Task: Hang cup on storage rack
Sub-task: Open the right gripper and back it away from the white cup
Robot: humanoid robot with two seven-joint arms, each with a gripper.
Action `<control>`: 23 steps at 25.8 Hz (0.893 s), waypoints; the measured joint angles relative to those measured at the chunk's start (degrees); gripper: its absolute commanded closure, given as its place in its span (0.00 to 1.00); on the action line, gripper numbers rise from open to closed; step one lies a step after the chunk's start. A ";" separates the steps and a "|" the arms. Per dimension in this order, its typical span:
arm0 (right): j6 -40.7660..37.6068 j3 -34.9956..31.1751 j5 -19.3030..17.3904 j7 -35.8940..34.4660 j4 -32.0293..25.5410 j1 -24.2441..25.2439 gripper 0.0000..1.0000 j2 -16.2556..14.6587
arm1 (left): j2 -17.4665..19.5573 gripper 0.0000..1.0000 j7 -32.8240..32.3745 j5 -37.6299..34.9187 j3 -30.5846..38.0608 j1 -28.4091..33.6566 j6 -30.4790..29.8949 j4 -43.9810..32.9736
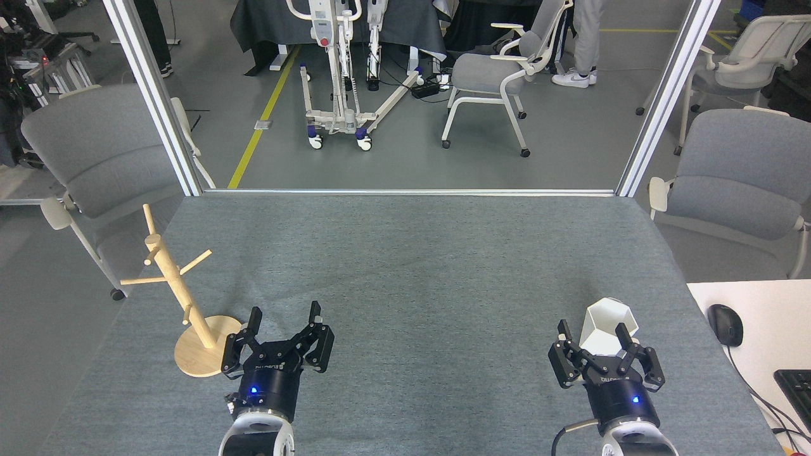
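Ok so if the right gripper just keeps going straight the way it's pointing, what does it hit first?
The cup. The right gripper points away from the robot, and the white cup sits right at its open jaws, seemingly between them already, though depth is hard to judge from this view.

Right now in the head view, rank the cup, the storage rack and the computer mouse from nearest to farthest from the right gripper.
Measured from the right gripper:
1. The cup, between its fingers, at the table's right front.
2. The computer mouse, further right, on the white desk.
3. The storage rack, far across at the table's left side, beside the left gripper.
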 measured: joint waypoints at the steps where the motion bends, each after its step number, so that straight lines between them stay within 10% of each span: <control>1: 0.00 0.00 0.00 0.00 0.00 -0.01 0.00 0.00 | -0.03 0.01 -0.04 0.00 -0.14 0.30 0.13 0.15; 23: -0.24 -2.61 -0.08 0.11 0.54 0.18 0.00 -0.43 | 0.53 0.01 -3.82 -0.65 -0.46 0.92 -1.05 -2.24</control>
